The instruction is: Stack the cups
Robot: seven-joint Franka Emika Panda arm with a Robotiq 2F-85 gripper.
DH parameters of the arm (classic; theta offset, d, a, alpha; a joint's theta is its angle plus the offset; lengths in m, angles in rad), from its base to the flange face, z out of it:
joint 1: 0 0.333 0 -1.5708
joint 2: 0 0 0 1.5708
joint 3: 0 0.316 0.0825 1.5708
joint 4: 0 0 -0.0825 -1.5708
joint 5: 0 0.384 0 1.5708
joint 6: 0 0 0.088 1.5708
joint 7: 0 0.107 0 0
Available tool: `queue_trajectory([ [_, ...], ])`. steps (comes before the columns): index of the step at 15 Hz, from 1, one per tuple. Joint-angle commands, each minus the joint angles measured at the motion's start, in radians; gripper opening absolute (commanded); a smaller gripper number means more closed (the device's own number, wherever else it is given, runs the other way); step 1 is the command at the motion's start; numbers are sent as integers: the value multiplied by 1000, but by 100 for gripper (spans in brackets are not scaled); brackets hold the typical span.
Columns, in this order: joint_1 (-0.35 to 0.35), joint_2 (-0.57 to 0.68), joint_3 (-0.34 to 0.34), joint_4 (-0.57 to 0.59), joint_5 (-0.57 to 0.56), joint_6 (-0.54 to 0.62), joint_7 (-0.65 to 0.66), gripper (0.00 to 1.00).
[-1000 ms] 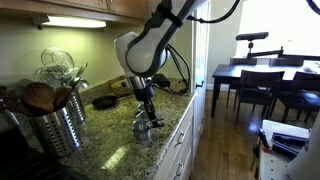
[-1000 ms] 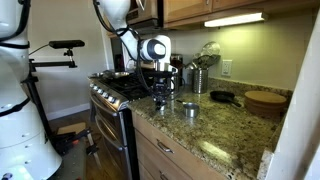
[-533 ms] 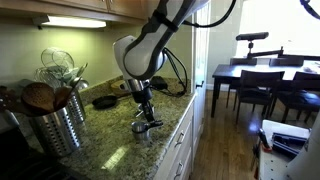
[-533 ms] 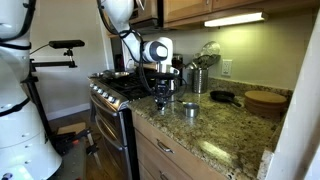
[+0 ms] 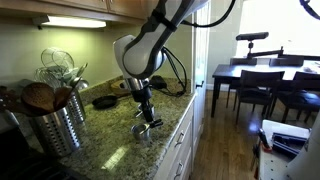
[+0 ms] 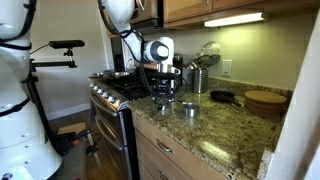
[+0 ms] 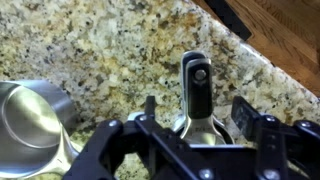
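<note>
In the wrist view a small shiny metal cup (image 7: 196,122) sits on the speckled granite counter, its flat handle (image 7: 195,80) pointing away from the wrist. My gripper (image 7: 197,112) hangs straight over it, open. One black finger (image 7: 150,106) stands on each side of the cup with a gap between. A larger silver cup (image 7: 30,125) rests just beside it, at the left of that view. In both exterior views the gripper (image 5: 147,121) (image 6: 162,97) is low over the cup (image 5: 148,131) (image 6: 163,105) near the counter's front edge. The other cup (image 6: 188,108) stands close by.
A tall ribbed steel utensil holder (image 5: 57,125) with whisks and wooden spoons stands on the counter. A small black pan (image 5: 104,101) lies behind the arm. In an exterior view a gas stove (image 6: 120,88) adjoins the counter. A round wooden board (image 6: 266,100) sits further along.
The jaws have spread apart and no longer press on the small cup. The gripper has shifted slightly sideways over the counter since a second ago.
</note>
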Motion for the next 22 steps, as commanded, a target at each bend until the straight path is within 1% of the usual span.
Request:
queue_trajectory([
  [1, -11, -6, -2, 9, 18, -33, -23, 100],
  [11, -21, 2, -1, 5, 34, -29, -25, 100],
  [22, -12, 26, -12, 8, 20, -17, 13, 100],
])
